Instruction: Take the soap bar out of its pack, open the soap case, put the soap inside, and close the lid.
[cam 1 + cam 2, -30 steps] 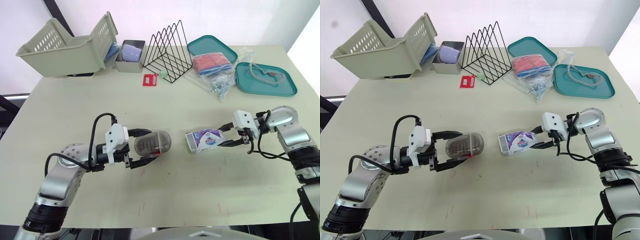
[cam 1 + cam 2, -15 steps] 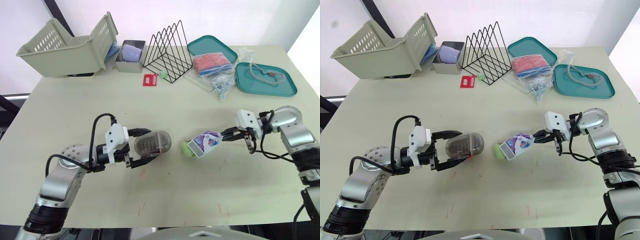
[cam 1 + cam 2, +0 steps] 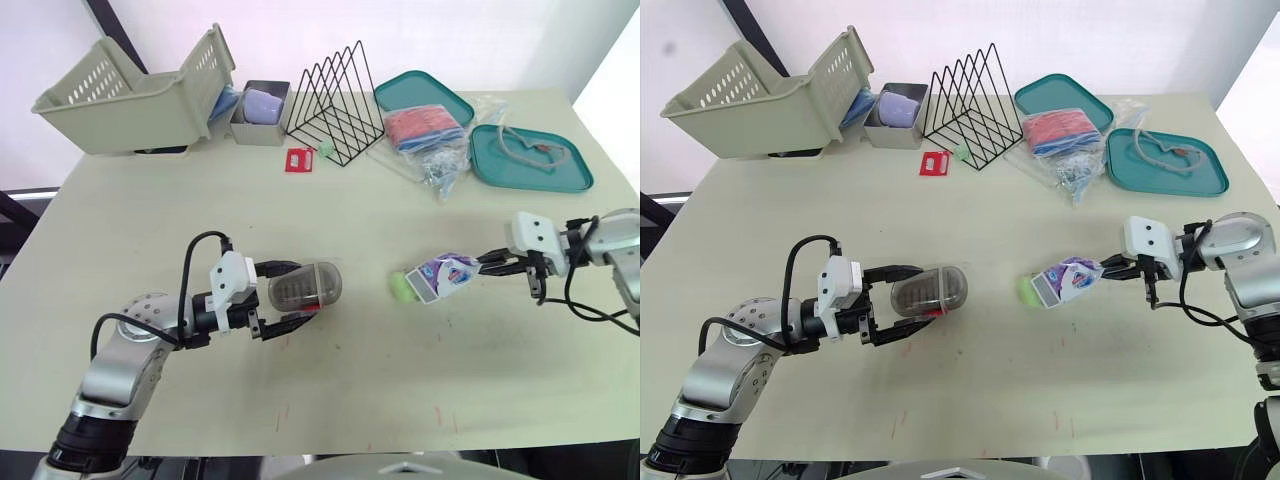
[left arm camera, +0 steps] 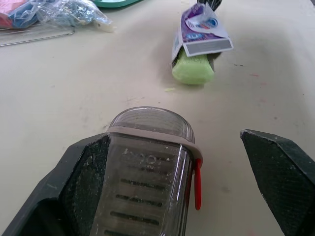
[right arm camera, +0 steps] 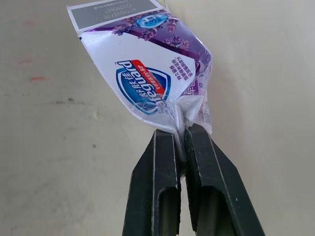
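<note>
Right gripper (image 5: 179, 135) clenched on the crimped tail of the purple-and-white soap pack (image 3: 447, 275), open mouth tilted down toward the table (image 3: 350, 200). Green soap bar (image 3: 402, 286) partly out of that mouth, resting on the tabletop. Left gripper (image 3: 297, 292) released and spread around the translucent soap case (image 4: 147, 167), one finger against its wall, the other apart.

**Where things lie on my table**

On the table (image 3: 150, 220), the soap case (image 3: 303, 287) lies to my left, between the spread fingers of my left gripper (image 3: 298, 292). To its right, apart from it, the soap bar (image 3: 402, 286) rests at the open end of the pack (image 3: 446, 275). My right gripper (image 5: 179, 137) pinches the pack's other end. Behind them, near the far edge, stand a basket (image 3: 130, 90) and a wire rack (image 3: 335, 100).
</note>
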You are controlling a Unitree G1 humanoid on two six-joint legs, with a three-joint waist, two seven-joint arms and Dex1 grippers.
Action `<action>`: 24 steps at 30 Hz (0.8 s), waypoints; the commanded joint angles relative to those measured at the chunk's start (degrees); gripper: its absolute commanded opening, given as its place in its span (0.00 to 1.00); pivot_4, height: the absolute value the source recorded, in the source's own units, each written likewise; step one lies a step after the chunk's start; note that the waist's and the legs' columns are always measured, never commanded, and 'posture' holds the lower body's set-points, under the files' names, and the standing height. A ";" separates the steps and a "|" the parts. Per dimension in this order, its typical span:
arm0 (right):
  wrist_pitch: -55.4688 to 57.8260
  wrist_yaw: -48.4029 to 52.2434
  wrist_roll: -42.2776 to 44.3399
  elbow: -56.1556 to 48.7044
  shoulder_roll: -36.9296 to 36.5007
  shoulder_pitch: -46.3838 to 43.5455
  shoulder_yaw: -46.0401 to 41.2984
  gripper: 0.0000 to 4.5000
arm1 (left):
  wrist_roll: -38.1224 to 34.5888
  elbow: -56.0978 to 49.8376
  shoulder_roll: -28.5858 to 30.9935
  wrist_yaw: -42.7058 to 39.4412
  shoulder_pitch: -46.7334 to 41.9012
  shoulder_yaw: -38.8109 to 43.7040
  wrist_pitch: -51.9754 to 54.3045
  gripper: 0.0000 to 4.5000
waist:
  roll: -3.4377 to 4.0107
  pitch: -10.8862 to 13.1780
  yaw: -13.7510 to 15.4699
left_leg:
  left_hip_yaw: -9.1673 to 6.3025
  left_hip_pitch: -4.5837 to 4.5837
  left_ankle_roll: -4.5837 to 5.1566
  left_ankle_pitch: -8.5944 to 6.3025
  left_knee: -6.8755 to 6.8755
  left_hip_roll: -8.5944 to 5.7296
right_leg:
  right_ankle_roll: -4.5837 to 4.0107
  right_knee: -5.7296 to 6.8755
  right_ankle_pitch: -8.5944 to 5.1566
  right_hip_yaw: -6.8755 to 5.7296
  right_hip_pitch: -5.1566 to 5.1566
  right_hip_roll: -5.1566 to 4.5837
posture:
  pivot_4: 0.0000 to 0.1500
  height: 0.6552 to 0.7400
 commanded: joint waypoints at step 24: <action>-9.09 4.62 1.80 12.33 -9.88 -3.74 -6.91 0.01 | -0.45 -0.57 0.23 -1.86 -1.52 0.37 -0.77 1.00 | 0.00 0.00 0.15 | 0.03 -0.01 0.00 0.00 0.01 0.00 | 0.00 -0.03 0.00 0.01 0.01 -0.02 | 1.00 1.00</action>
